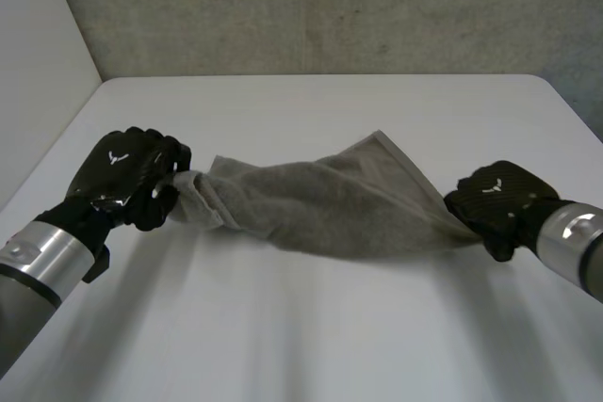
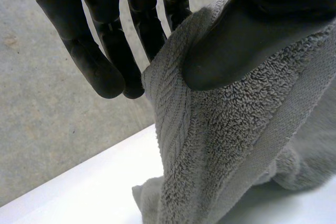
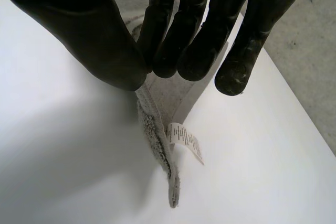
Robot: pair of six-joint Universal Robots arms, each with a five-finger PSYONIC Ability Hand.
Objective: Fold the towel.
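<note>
Closest to me is the left arm (image 1: 38,261), coming in low on my near left side. Its left hand (image 1: 132,176) pinches one end of the grey towel (image 1: 330,204). From the left wrist camera I see the thumb (image 2: 236,40) pressed flat on the towel, squeezing it against a finger behind it. Two other fingers (image 2: 100,66) hang free beside the cloth.

The right hand (image 1: 497,200) pinches the other end. From its wrist camera, the thumb and fingertips (image 3: 194,61) are closed together on the towel's edge, just above a small white label (image 3: 185,141). A bit of towel hangs down below them.

The towel is bunched up and stretched between both hands, across the middle of the white table (image 1: 301,327). One corner (image 1: 379,136) pokes out on the far side. I cannot tell if the middle rests on the table or hangs just over it.
</note>
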